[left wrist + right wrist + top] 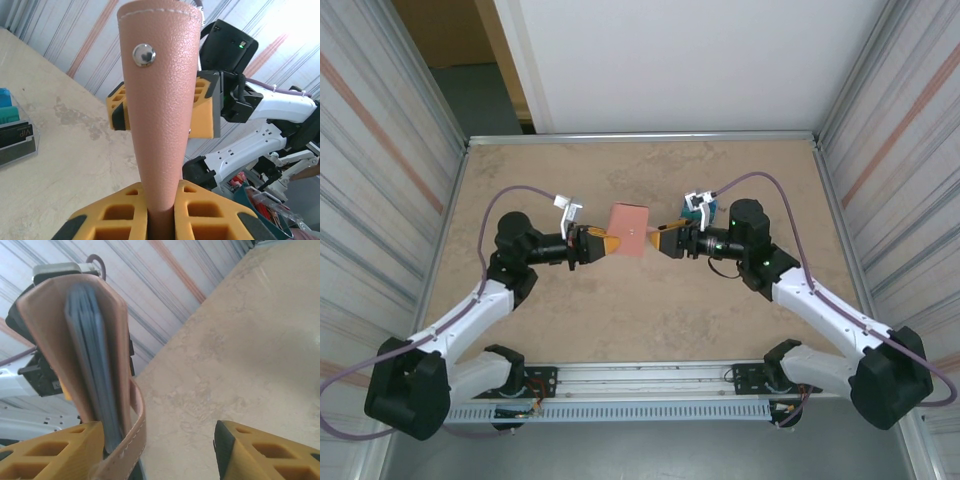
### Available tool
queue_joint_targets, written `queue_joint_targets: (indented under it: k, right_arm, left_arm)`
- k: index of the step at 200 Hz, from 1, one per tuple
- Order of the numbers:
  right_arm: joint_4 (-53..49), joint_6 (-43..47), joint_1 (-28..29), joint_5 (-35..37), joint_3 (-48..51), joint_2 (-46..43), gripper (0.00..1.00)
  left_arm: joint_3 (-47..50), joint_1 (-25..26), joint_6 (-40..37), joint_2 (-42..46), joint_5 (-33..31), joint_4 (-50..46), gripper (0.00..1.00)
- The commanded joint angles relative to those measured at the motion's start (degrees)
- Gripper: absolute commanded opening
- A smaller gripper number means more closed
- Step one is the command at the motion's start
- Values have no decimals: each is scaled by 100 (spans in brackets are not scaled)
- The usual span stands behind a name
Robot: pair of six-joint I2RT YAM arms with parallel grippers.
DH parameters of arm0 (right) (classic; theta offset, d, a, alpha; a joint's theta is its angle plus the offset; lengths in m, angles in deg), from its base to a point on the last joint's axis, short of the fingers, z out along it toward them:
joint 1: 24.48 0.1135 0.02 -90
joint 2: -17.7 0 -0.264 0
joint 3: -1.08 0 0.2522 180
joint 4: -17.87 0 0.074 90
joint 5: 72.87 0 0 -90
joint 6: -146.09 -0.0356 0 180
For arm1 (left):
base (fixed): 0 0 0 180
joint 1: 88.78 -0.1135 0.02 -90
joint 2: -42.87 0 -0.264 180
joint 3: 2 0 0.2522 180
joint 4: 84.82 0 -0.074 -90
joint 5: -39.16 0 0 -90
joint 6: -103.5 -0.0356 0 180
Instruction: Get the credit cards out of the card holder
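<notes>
The salmon-pink card holder [629,229] hangs above the middle of the table, between the two grippers. My left gripper [610,243] is shut on its folded edge, and in the left wrist view the card holder [162,100] rises upright from between the fingers [210,215], its snap stud facing the camera. My right gripper [666,240] stands open at the other edge. The right wrist view shows the card holder [47,345] against my left finger [55,455], with the grey-blue edges of the credit cards [92,355] inside and the closing tab [134,435] hanging loose. The other finger [260,455] is far apart.
A clear plastic box with a teal top [700,209] stands just behind the right gripper, also seen as the box [12,132] on the table in the left wrist view. Corrugated walls [390,150] close in both sides of the tan table [640,320].
</notes>
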Motion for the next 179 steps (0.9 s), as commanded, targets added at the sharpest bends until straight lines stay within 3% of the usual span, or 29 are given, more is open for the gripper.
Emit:
queue_joint_targets:
  k: [1, 17, 33, 97, 128, 158, 179]
  right_arm:
    - [351, 119, 82, -224, -176, 80, 58]
    - [436, 156, 129, -257, -182, 98, 57]
    - [503, 209, 163, -378, -215, 148, 48]
    - [596, 246, 251, -552, -338, 375, 39]
    - [747, 238, 298, -666, -361, 432, 26]
    - [605, 354, 389, -709, -461, 392, 10]
    - [-59, 647, 487, -339, -639, 295, 0]
  left_arm:
    - [22, 21, -42, 186, 176, 276, 0]
    - [13, 43, -59, 169, 187, 267, 0]
    - [-7, 65, -78, 147, 221, 284, 0]
    - [-66, 206, -208, 106, 266, 235, 0]
    - [-107, 230, -315, 96, 181, 32, 0]
    - [-257, 303, -770, 89, -229, -884, 0]
    - [-228, 302, -851, 120, -585, -1075, 23]
